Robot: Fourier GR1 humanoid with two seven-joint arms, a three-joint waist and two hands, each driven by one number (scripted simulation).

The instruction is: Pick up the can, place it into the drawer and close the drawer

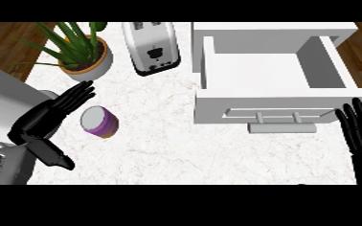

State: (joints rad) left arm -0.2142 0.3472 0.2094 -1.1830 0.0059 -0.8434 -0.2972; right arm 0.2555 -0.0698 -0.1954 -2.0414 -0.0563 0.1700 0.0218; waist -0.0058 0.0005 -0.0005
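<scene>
While the little purple can with the pale round lid (pixel 98 121) stands upright on the white counter, the black left hand (pixel 53 115) waits wide open just beside it, much nearer than the open right hand (pixel 351 129) by the white drawer (pixel 272 110).

The right hand (pixel 349 127) is cut off by the right edge, only its straight fingers showing. The drawer (pixel 212 106) corner also runs past that edge. The plant (pixel 71 40) leaves are clipped at the top.
</scene>
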